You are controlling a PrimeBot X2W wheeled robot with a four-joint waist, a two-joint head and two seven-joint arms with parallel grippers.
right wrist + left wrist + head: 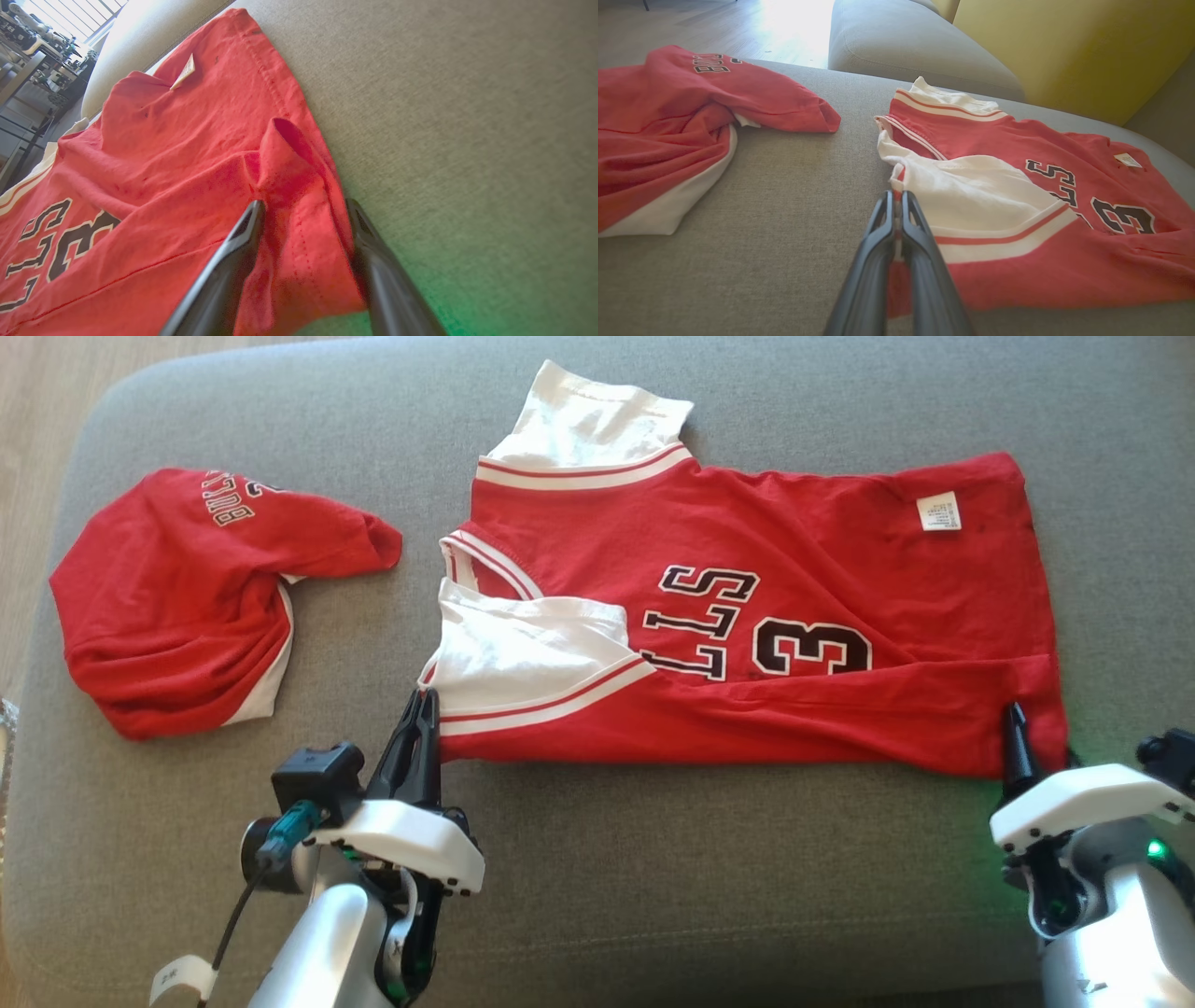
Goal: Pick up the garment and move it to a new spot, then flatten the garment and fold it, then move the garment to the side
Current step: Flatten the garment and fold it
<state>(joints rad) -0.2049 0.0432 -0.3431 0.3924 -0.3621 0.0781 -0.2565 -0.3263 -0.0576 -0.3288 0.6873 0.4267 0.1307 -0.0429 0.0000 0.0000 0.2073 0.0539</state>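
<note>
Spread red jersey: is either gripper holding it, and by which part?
The left gripper is shut on the red jersey at its white sleeve edge. The right gripper stands open astride a hem fold, not clamping it.

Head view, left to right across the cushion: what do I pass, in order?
Crumpled red shirt → left gripper → spread jersey → right gripper.

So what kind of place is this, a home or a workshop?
Probably a lounge corner in a lab or studio, not a plain home. The surface is a grey sofa, with wood floor beside it, and tables of equipment stand near a bright window.
</note>
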